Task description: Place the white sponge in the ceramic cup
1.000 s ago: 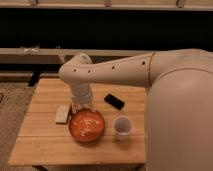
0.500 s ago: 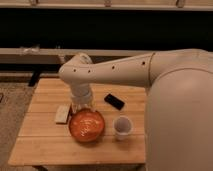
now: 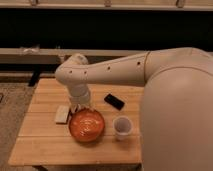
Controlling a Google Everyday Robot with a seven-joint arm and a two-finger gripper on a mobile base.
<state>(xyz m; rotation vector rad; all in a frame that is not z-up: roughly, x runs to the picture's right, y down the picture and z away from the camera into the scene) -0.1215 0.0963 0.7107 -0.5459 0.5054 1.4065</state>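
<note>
You see a light wooden slat table [image 3: 47,147]. A wide orange bowl [image 3: 86,125] sits on it, toward 6 o'clock of the tabletop. A flat black slab [image 3: 114,102] lies at 1 o'clock from the bowl, apart from it and angled. A long pale ledge [image 3: 30,53] runs at 12 o'clock behind the table. Greyish carpet [image 3: 10,107] at 9 o'clock.

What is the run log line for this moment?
end effector: open, over orange bowl far rim | white sponge: on table, ungrasped | ceramic cup: no sponge inside
</note>
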